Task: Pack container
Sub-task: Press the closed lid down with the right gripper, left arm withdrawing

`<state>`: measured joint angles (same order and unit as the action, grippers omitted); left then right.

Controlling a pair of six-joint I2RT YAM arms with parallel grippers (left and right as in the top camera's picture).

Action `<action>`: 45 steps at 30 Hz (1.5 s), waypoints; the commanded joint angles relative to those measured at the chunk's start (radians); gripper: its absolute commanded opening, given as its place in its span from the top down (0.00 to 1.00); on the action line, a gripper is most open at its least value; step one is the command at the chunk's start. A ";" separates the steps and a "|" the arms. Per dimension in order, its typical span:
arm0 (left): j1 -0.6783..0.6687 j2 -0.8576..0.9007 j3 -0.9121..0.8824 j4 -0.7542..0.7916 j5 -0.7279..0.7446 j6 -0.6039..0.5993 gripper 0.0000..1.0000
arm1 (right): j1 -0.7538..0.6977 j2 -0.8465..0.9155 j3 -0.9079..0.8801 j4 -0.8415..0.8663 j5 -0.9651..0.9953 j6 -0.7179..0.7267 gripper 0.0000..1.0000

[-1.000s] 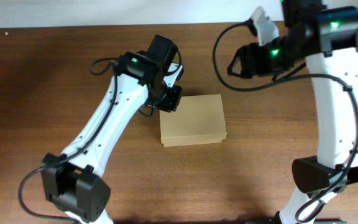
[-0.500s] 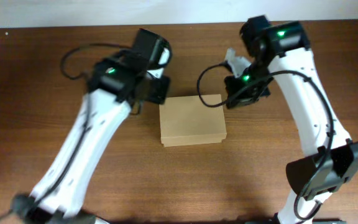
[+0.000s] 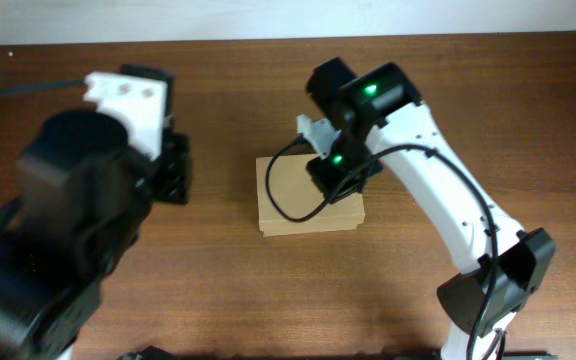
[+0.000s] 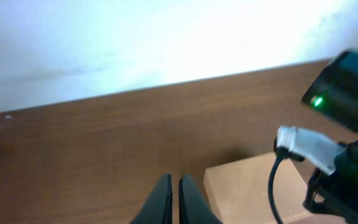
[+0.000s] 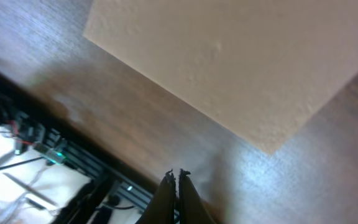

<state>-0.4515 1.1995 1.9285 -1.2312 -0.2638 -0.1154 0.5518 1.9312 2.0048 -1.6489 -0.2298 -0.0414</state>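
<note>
**Both grippers closed and empty, cardboard box shut on the table**

The container, a tan cardboard box, sits near the middle of the wooden table. Its top lies flat and closed. The right arm reaches over the back right part of the box, and a black cable from it loops above the lid. In the right wrist view, the right gripper has its two fingers pressed together with nothing between them. The tips show against bare wood near one corner of the box, and I cannot tell whether they touch the table.

The left arm is high and close to the overhead camera, so it looks large and blurred. It is to the left of the box and apart from it. The left gripper is also closed and holds nothing. It points toward the far table edge and the white wall, with a corner of the box just to its right
</note>
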 commanded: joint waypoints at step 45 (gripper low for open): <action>0.000 -0.170 0.005 -0.210 -0.159 0.061 0.98 | 0.043 -0.031 -0.076 0.141 0.220 0.042 0.96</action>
<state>-0.4515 1.0439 1.9347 -1.4475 -0.3538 -0.0711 0.5926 1.9491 1.8050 -1.4860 -0.0986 -0.0425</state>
